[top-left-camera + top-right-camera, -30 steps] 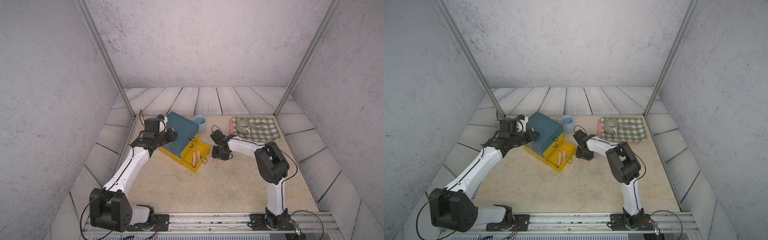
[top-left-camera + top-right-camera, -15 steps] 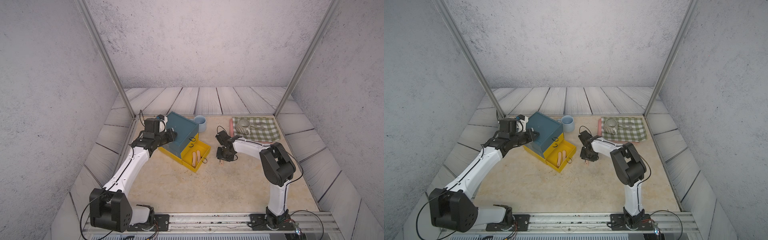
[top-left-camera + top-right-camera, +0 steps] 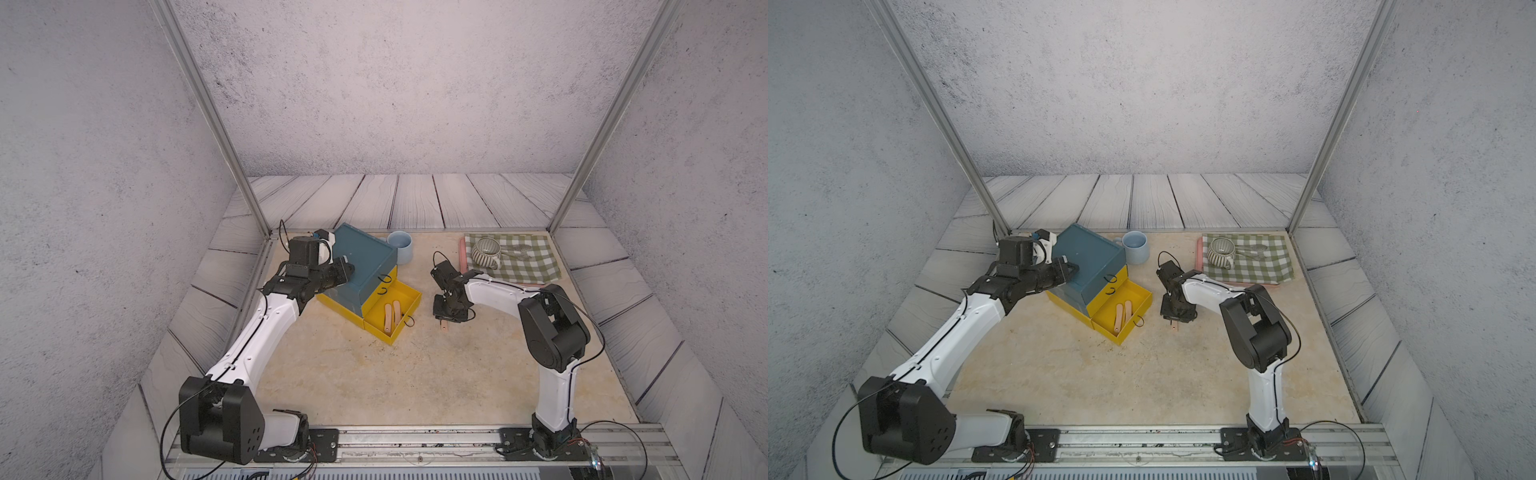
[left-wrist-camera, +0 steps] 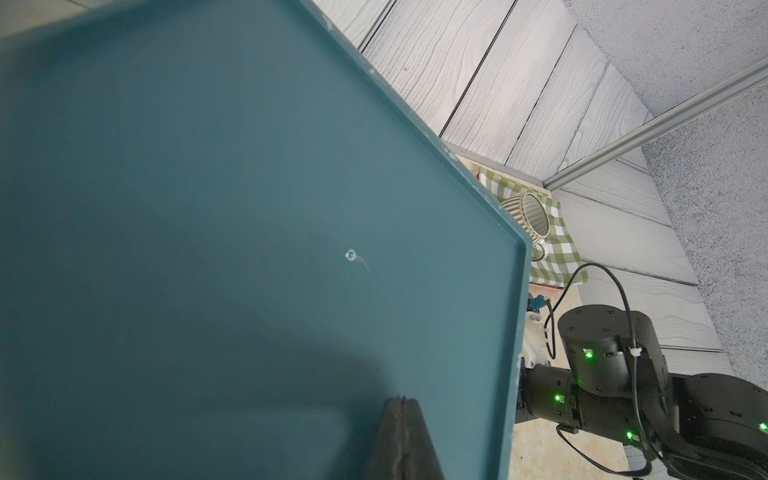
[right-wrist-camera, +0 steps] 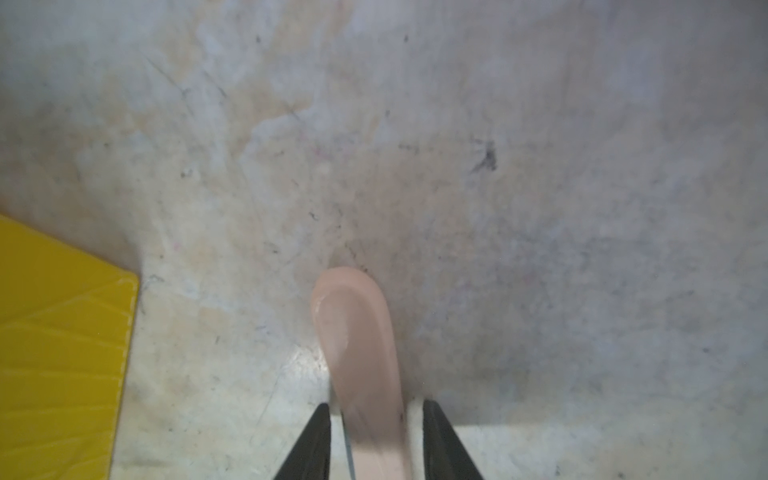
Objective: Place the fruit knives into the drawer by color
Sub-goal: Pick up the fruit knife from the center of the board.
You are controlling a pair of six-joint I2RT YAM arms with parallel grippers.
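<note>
- Two flat peach-pink fruit knives [image 3: 389, 316] are lying in the teal-and-yellow chest's [image 3: 361, 253] open bottom drawer [image 3: 409, 301].
- Part-open right end effector [image 5: 376, 411] is straddling a third knife [image 5: 357, 332] beside the chest.
- Left end effector [image 4: 401, 405], closed empty, is overhanging the chest.

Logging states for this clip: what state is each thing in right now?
Chest: upright, upper two drawers shut.
Bottom drawer: open, two pink knives inside.
Third pink knife: between the fingers of the right gripper, grip unclear.
Left gripper: shut, empty, at the chest top.
Cup: upright.
Mug: upright on the cloth.
</note>
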